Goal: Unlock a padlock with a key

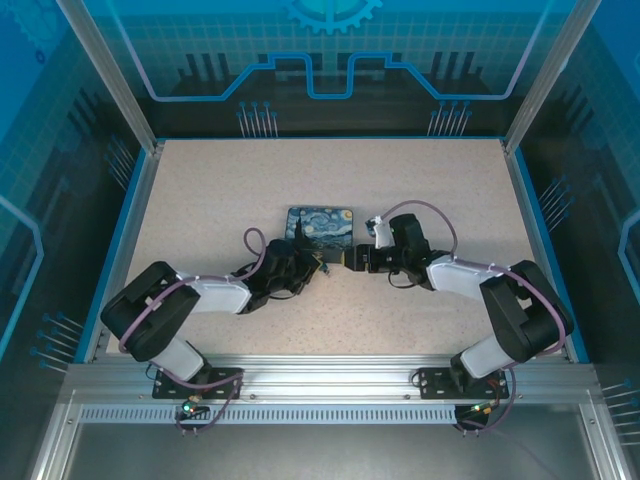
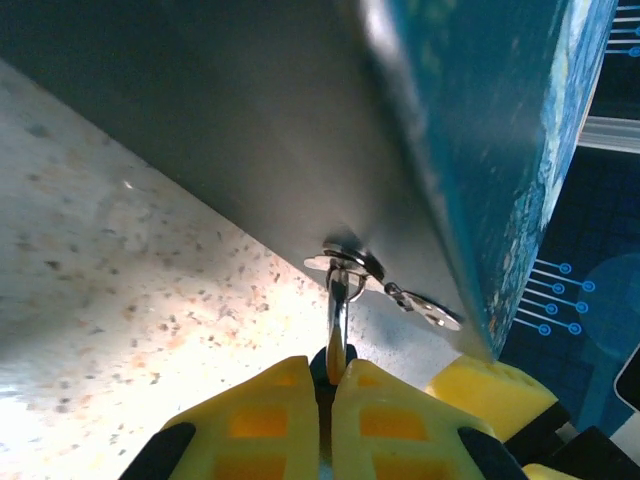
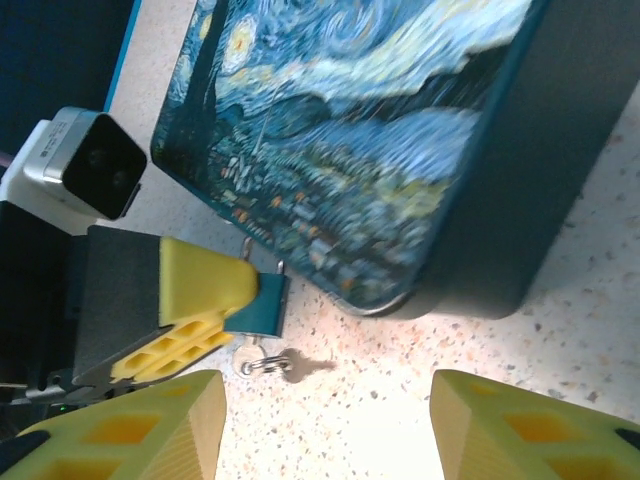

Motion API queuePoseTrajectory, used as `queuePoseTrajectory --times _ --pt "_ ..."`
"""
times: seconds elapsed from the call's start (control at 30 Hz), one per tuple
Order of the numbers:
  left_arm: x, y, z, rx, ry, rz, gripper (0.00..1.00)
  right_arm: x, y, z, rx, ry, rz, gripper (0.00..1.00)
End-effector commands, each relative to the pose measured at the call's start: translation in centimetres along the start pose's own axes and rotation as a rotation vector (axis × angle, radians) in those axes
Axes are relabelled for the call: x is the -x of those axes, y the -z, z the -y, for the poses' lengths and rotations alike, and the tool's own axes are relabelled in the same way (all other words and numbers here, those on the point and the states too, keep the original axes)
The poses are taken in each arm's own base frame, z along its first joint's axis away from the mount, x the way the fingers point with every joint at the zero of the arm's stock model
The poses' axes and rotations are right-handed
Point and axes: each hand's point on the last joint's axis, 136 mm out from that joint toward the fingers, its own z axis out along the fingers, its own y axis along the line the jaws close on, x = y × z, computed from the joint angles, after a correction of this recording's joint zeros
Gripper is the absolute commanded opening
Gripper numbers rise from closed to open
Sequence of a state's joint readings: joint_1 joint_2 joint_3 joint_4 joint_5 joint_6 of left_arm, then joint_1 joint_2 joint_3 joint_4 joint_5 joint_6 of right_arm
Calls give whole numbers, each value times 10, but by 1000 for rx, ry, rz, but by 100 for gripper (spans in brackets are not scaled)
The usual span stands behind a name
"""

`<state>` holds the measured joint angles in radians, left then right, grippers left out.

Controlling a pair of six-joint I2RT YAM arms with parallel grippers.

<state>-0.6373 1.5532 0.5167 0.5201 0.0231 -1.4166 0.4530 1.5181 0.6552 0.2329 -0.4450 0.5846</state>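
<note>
Left gripper (image 2: 328,395) pinches padlock (image 3: 265,305). Key (image 3: 295,368) is in it, up off the table. It sits just ahead of the spread, empty right gripper (image 3: 325,420).

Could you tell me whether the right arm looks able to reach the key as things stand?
Probably yes: the right end effector is open, and the key is up off the table just ahead of it, in the padlock that the left end effector grips.
</note>
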Motion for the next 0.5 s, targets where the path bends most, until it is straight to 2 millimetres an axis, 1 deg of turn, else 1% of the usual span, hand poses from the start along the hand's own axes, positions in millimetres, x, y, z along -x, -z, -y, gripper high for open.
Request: queuePoseTrajectory --times 0.0,0.13,0.33,0.4,0.47 --pt "17 11 -27 107 -54 52 0 4 -2 5 -74 51 -18 56" --pt "30 19 -42 202 -123 83 0 6 -2 4 -91 69 -16 56" --pt "44 28 -56 345 -261 113 0 5 0 4 -109 84 -19 57" --pt "47 30 -58 376 -297 121 0 6 1 4 -118 89 -15 57" --pt "49 30 -60 405 -330 123 3 6 2 5 -128 93 -13 57"
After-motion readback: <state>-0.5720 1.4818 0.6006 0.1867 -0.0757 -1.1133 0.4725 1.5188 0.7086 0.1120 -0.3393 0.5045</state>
